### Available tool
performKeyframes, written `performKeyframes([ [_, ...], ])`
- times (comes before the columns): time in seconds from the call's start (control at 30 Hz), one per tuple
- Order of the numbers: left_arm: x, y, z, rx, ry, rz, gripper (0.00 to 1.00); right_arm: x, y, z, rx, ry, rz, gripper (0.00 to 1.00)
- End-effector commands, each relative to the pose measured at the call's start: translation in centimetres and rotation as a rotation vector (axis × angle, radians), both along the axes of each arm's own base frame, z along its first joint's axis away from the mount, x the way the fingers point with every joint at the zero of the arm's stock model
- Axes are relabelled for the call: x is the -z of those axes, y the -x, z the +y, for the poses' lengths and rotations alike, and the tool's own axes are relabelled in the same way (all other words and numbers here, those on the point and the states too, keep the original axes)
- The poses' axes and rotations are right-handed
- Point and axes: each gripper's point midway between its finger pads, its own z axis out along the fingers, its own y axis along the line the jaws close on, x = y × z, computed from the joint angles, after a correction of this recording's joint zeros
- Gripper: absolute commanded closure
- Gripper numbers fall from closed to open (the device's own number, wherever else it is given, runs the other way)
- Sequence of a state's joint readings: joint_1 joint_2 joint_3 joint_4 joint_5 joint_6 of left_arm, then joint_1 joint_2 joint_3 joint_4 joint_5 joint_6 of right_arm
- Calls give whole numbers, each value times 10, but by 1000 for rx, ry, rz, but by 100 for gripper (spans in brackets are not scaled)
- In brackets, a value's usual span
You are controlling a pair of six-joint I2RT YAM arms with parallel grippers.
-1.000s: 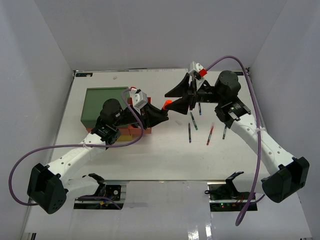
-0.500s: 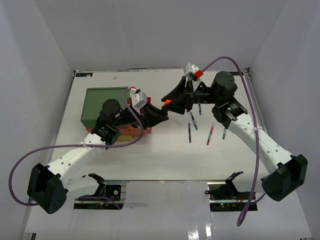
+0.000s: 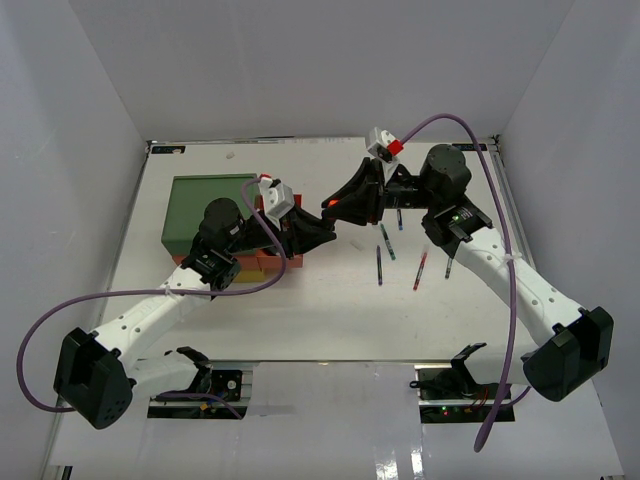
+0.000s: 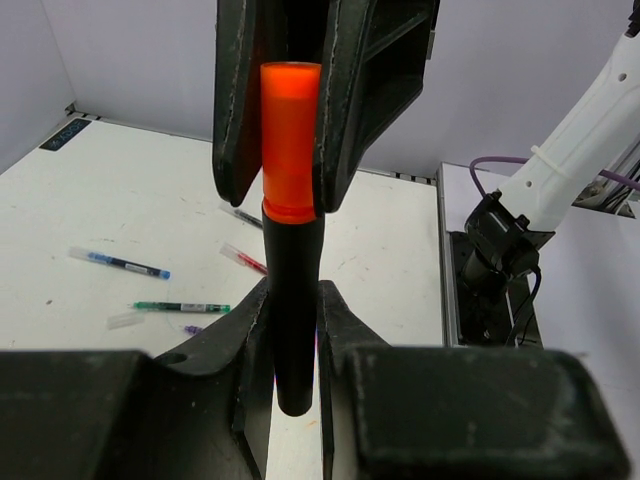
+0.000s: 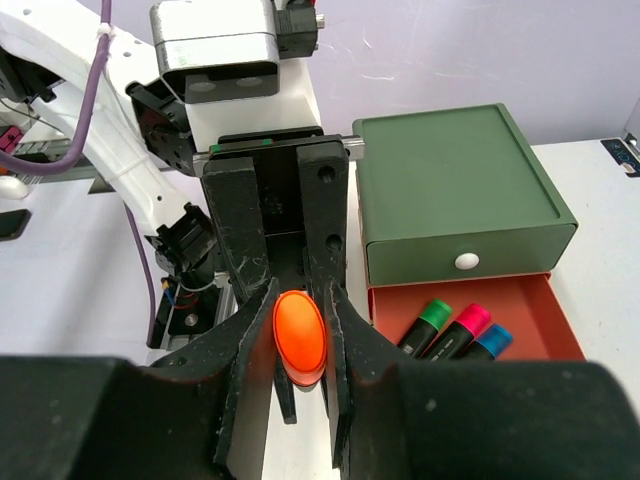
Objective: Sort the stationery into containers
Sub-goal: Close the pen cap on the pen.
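Swung the right gripper (image 5: 300,312) leftward over the last second and narrowed its jaws from wide apart down onto the orange cap (image 4: 290,140) of the highlighter (image 4: 291,235). Seen now pinching that cap from both sides in both wrist views. Kept the left gripper (image 4: 292,295) clamped on the black barrel (image 4: 292,350) throughout, with no shift in that grip. Left the highlighter held in mid-air between the two tools, above the table (image 3: 330,310) and just right of the drawer stack (image 3: 210,200). Judged as a two-handed hold on one marker, either a hand-over or a pull or push on the cap; impossible to say which from here. Not yet stowed in any case, so counted as an item in transit.

Reached the left arm from the near left corner up across the near right part of the stack, wrist pointing right. Arched the right arm from the near right corner far out, then bent it back leftward, wrist aimed at the left tool, nose to nose with it. Found the red-orange drawer (image 5: 545,300) pulled open below the shut green drawer (image 5: 450,190), with a green-capped marker (image 5: 430,320), a pink-capped marker (image 5: 468,325) and a blue-capped marker (image 5: 492,340) already inside. Noted several thin pens (image 3: 380,265) lying loose on the right half of the table, unsorted.
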State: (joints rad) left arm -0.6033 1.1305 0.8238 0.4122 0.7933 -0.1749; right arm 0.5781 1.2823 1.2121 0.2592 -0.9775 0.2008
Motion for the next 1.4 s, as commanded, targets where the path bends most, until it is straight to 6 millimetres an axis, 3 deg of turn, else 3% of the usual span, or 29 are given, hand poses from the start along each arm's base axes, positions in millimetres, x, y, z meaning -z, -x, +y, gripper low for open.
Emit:
performKeyframes([
  [0.0, -12, 1, 7, -26, 10, -52, 100, -3, 1, 0, 15, 2, -4, 90],
  [0.37, -9, 3, 4, 4, 3, -41, 100, 11, -1, 2, 30, 60, 35, 92],
  [0.93, -39, 23, 0, 118, 98, -101, 100, 37, 14, 13, -61, 85, 118, 92],
  [1.37, -47, 12, 1, 67, 49, -154, 100, 54, 3, 7, 43, 218, 212, 92],
])
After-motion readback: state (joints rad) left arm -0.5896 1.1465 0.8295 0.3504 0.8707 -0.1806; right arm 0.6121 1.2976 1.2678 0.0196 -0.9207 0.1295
